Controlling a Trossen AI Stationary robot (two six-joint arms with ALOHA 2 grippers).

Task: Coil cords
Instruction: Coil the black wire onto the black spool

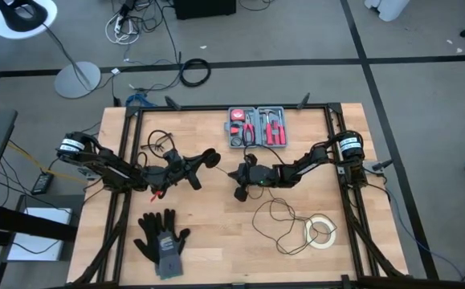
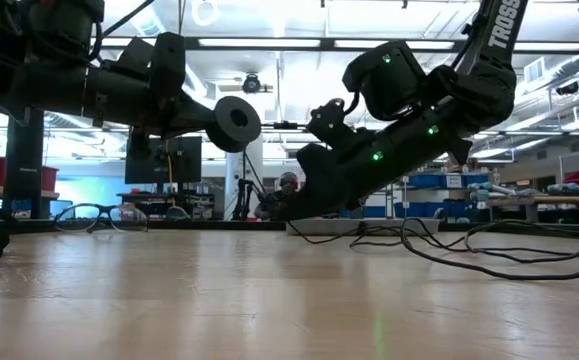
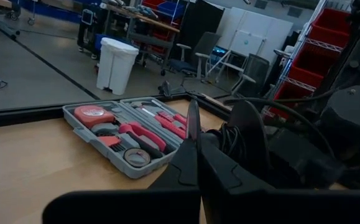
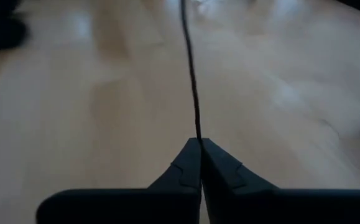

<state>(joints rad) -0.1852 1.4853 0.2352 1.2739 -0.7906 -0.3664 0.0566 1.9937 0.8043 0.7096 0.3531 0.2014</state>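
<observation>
Item 1. Pair of black and grey fabric work gloves (image 1: 161,240), lying flat on the pale wooden table (image 1: 216,249) toward its near-left corner, well apart from both arms.

Item 2. Left gripper (image 1: 210,157), at the table's left-centre, raised clear of the wood. Its fingers (image 3: 192,155) were pressed together on the small round black puck-like disc (image 2: 233,123) at one end of the cord, and held the disc up in the air. A bunch of thin black wire showed just behind the fingers in the left wrist view.

Item 3. Grey plastic tool case (image 1: 259,127), open, with red-handled hand tools and a red tape measure, at the far middle of the table, beyond both grippers.

Item 4. Right gripper (image 1: 239,193), at the table's centre, tilted down close to the wood. Its fingers (image 4: 220,168) were closed narrow on the very thin, long black cord (image 4: 192,81), which ran straight ahead from the fingertips over the table.

Item 5. Remainder of the same cord (image 1: 284,229), in loose, uneven loops on the wood at the near right, one loop touching the tape roll. In the low view those loops lay flat across the right of the table (image 2: 509,255).

Item 6. White tape roll (image 1: 321,231), flat on the table, near right.
</observation>
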